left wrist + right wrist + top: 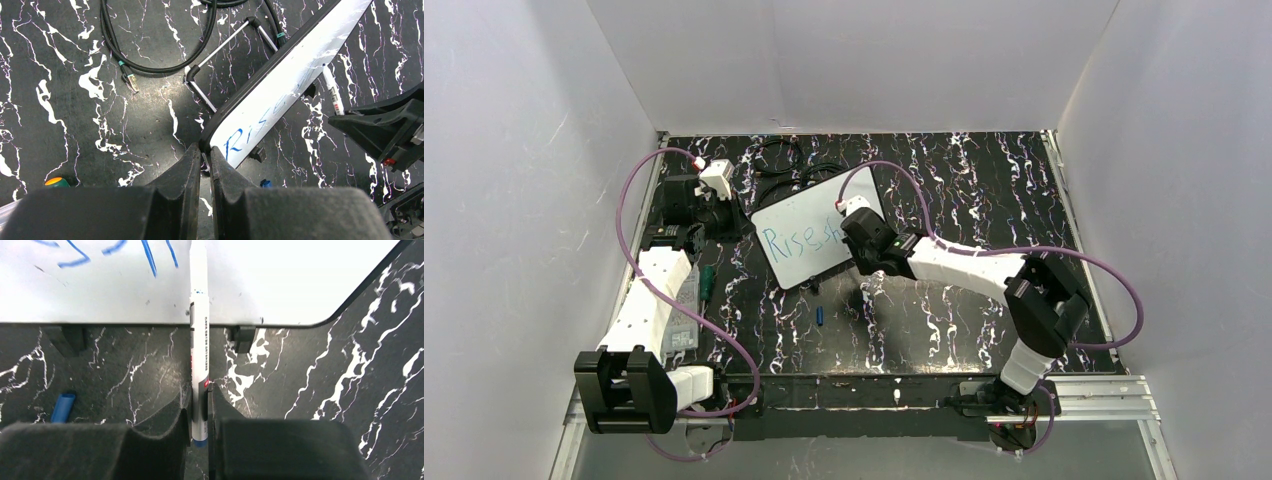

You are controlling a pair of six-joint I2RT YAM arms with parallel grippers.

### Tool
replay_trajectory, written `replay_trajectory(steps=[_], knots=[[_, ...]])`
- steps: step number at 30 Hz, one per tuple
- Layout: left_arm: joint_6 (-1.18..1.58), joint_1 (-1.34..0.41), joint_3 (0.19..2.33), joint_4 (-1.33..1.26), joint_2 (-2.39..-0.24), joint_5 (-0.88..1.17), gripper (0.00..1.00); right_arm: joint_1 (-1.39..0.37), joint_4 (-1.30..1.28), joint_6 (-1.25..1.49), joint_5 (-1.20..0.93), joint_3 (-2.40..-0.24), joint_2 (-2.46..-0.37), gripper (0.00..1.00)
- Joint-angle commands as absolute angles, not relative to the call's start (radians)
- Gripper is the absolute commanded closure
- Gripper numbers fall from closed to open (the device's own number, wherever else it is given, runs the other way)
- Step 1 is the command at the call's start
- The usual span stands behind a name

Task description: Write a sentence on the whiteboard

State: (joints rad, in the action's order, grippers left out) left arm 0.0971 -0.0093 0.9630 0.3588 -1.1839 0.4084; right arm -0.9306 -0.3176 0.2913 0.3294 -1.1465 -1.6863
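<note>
The whiteboard [809, 215] stands tilted on a wire stand [220, 50] at the table's middle back. The sentence [802, 240] in blue marker reads "Rise sh" on it. In the left wrist view the whiteboard [300, 65] runs up to the right with the sentence [240, 141] near its lower corner. My left gripper [205, 154] is shut on that corner's dark edge. My right gripper [200, 396] is shut on a white marker [198, 330] with a blue end. The marker's tip is just off the whiteboard [280, 280], right of the sentence [115, 250].
A blue marker cap [821, 316] lies on the black marbled table in front of the board. Black cables [794, 160] coil behind it. A green screwdriver [707, 285] and a clear plastic box lie beside the left arm. White walls enclose the table.
</note>
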Motion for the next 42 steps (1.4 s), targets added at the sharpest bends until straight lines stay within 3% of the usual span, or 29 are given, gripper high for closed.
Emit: replay_trajectory(steps=[1,13,23,42], knots=[[0.085,-0.007,0.963,0.357,-1.152,0.413,1.0,-0.928,-0.299,0.253,0.377,-1.226,-1.68,0.99],[0.086,-0.007,0.963,0.357,-1.154,0.415,1.0,-0.922,-0.31,0.249,0.367,-1.259,-1.749,0.99],[0.086,-0.007,0.963,0.356,-1.15,0.414,1.0,-0.922,-0.298,0.265,0.417,-1.174,-1.622,0.99],[0.087,-0.007,0.962,0.356,-1.15,0.416,1.0,-0.904,-0.319,0.252,0.365,-1.191,-1.736,0.99]])
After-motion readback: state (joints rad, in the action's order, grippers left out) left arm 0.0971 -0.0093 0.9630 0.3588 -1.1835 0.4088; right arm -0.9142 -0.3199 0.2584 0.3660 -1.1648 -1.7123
